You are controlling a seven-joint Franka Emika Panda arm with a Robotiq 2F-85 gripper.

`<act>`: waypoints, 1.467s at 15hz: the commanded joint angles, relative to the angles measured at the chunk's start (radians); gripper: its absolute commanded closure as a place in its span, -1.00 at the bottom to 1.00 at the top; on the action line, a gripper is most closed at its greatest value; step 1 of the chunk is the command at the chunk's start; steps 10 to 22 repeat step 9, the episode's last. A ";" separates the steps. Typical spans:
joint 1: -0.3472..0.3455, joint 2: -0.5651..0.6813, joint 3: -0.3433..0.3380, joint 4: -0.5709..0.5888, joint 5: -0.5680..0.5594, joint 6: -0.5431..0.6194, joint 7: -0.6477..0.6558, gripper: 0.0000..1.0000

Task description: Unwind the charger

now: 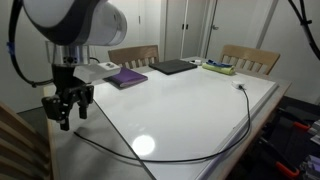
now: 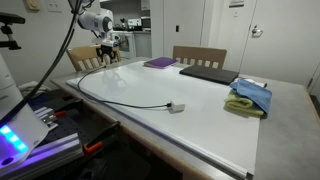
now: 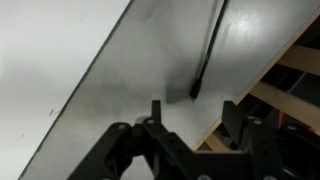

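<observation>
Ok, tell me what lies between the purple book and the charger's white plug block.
Nothing but bare white table. The stretch from the purple book to the plug block is clear in both exterior views, and the black cable leaves the block to the side.

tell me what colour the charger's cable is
The charger cable is black, its plug block white; clearest in an exterior view.
</observation>
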 commanded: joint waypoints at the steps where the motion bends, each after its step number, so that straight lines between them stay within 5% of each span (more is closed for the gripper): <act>1: -0.033 -0.052 -0.001 -0.020 0.004 -0.057 -0.013 -0.94; 9: -0.088 -0.195 -0.034 -0.177 0.016 0.011 0.113 -1.00; 22: -0.088 -0.195 -0.034 -0.177 0.016 0.011 0.113 -1.00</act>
